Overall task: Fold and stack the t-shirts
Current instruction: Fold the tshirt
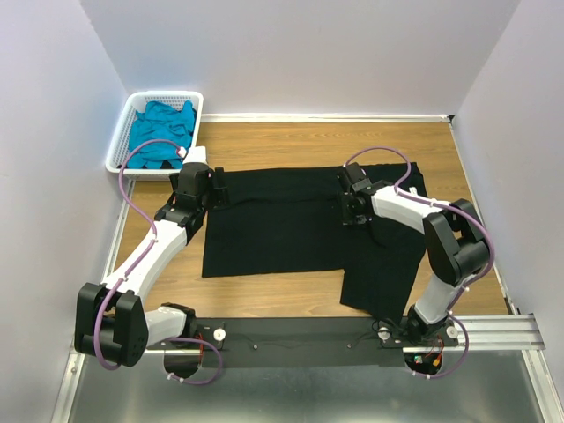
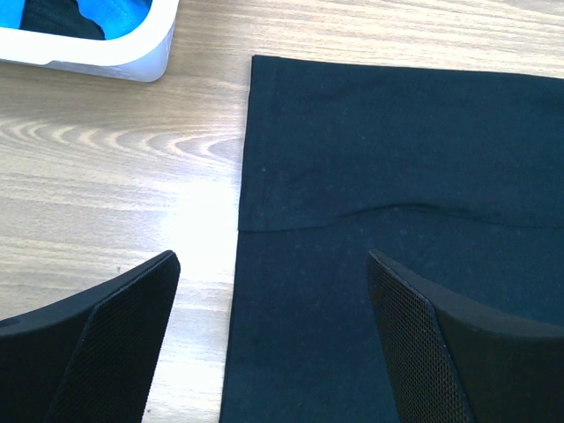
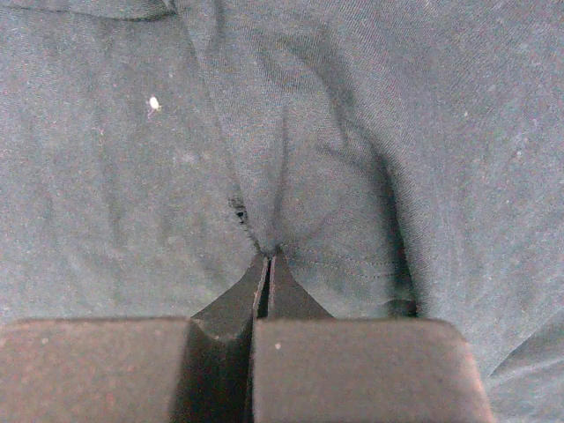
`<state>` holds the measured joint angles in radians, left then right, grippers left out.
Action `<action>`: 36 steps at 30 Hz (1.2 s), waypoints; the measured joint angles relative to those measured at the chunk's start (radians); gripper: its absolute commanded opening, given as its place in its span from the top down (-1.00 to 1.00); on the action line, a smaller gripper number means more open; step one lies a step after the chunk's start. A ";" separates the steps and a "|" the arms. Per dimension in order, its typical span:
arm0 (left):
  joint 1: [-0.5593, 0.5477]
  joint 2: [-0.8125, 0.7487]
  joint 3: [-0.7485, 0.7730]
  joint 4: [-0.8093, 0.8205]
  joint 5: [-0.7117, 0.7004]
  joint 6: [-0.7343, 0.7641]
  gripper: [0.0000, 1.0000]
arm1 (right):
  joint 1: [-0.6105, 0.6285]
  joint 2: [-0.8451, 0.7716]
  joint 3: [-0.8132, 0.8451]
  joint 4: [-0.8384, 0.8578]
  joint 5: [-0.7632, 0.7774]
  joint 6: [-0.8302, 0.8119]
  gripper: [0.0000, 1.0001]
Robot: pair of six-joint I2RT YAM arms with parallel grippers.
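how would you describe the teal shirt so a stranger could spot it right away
Go to the far left corner of the wooden table, where a white slotted basket stands. The teal t-shirt lies crumpled inside it. It is the only bright blue cloth; the black t-shirt lies spread flat on the table.

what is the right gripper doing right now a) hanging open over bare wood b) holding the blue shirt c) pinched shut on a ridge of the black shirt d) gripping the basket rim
C: in the right wrist view the right gripper has its fingertips pressed together, with the black shirt puckered into a ridge right at the tips.
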<state>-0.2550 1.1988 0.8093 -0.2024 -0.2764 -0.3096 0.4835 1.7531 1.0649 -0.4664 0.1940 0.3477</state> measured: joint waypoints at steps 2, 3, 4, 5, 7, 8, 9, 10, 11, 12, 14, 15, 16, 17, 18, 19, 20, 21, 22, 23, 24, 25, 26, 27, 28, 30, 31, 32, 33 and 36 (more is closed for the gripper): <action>0.000 0.000 0.000 0.000 0.000 0.000 -0.88 | 0.001 -0.003 0.000 0.000 -0.004 0.003 0.99; 0.000 0.000 0.000 0.000 0.000 0.000 -0.87 | 0.001 -0.005 0.000 0.000 -0.008 0.006 0.99; 0.000 0.000 0.000 0.000 0.000 0.000 -0.87 | 0.001 -0.009 0.002 -0.003 -0.016 0.013 0.98; 0.000 0.000 0.000 0.000 0.000 0.000 -0.88 | 0.001 -0.011 0.005 -0.005 -0.021 0.017 0.98; 0.000 0.000 0.000 0.000 0.000 0.000 -0.88 | 0.001 -0.013 0.024 -0.011 -0.036 0.029 0.98; 0.000 0.000 0.000 0.000 0.000 0.000 -0.88 | 0.001 -0.013 0.029 -0.013 -0.041 0.032 0.97; 0.000 0.000 0.000 0.000 0.000 0.000 -0.87 | 0.001 -0.013 0.040 -0.022 -0.050 0.038 0.97; 0.000 0.000 0.000 0.000 0.000 0.000 -0.88 | 0.001 -0.013 0.048 -0.028 -0.055 0.044 0.97; 0.000 0.000 0.000 0.000 0.000 0.000 -0.87 | 0.001 -0.013 0.058 -0.035 -0.062 0.047 0.97; 0.000 0.000 0.000 0.000 0.000 0.000 -0.87 | 0.001 -0.013 0.066 -0.041 -0.066 0.051 0.96; 0.000 0.000 0.000 0.000 0.000 0.000 -0.87 | 0.001 -0.013 0.082 -0.055 -0.076 0.061 0.95; 0.000 0.000 0.000 0.000 0.000 0.000 -0.87 | 0.001 -0.012 0.090 -0.061 -0.080 0.065 0.95; 0.000 0.000 0.000 0.000 0.000 0.000 -0.87 | 0.001 -0.011 0.096 -0.063 -0.083 0.069 0.94; 0.000 0.000 0.000 0.000 0.000 0.000 -0.87 | 0.001 -0.010 0.103 -0.067 -0.085 0.071 0.94; 0.000 0.000 0.000 0.000 0.000 0.000 -0.87 | 0.001 -0.007 0.111 -0.072 -0.090 0.073 0.93; 0.000 0.000 0.000 0.000 0.000 0.000 -0.87 | 0.001 -0.003 0.116 -0.074 -0.095 0.075 0.92; 0.000 0.000 0.000 0.000 0.000 0.000 -0.87 | 0.001 0.005 0.124 -0.079 -0.103 0.078 0.90; 0.000 0.002 0.000 0.000 0.000 0.000 -0.87 | 0.001 0.011 0.129 -0.080 -0.108 0.079 0.89; 0.000 0.003 0.000 0.000 0.000 0.000 -0.87 | 0.002 0.020 0.131 -0.081 -0.116 0.080 0.87; 0.000 0.005 0.000 0.000 0.000 0.000 -0.87 | 0.002 0.027 0.131 -0.085 -0.124 0.082 0.85; 0.000 0.007 0.000 0.000 0.000 0.000 -0.87 | 0.002 0.031 0.131 -0.087 -0.129 0.082 0.82; 0.000 0.008 0.000 0.000 0.000 0.000 -0.87 | 0.002 0.037 0.131 -0.093 -0.138 0.082 0.76; 0.000 0.010 0.000 0.000 0.000 0.000 -0.87 | 0.001 0.040 0.131 -0.097 -0.144 0.082 0.74; 0.000 0.011 0.000 0.000 0.000 0.000 -0.87 | 0.002 0.041 0.131 -0.102 -0.150 0.082 0.71; 0.000 0.013 0.000 0.000 0.000 0.000 -0.87 | 0.002 0.042 0.131 -0.106 -0.160 0.082 0.56; 0.000 0.014 0.000 0.000 0.000 0.000 -0.87 | 0.002 0.042 0.131 -0.106 -0.187 0.084 0.42; 0.000 0.014 0.000 0.000 0.000 0.000 -0.87 | 0.002 0.042 0.132 -0.107 -0.196 0.081 0.31; 0.000 0.015 0.000 0.000 0.000 0.000 -0.87 | 0.002 0.041 0.136 -0.114 -0.216 0.085 0.08; 0.000 0.015 0.000 0.000 0.000 0.000 -0.87 | 0.002 0.041 0.143 -0.116 -0.229 0.085 0.00; 0.000 0.021 0.001 0.002 0.010 -0.002 -0.87 | 0.002 0.037 0.179 -0.122 -0.256 0.072 -0.10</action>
<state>-0.2550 1.2201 0.8101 -0.2008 -0.2668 -0.3119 0.4850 1.7897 1.2434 -0.5884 -0.0616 0.4198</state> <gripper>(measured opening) 0.937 0.515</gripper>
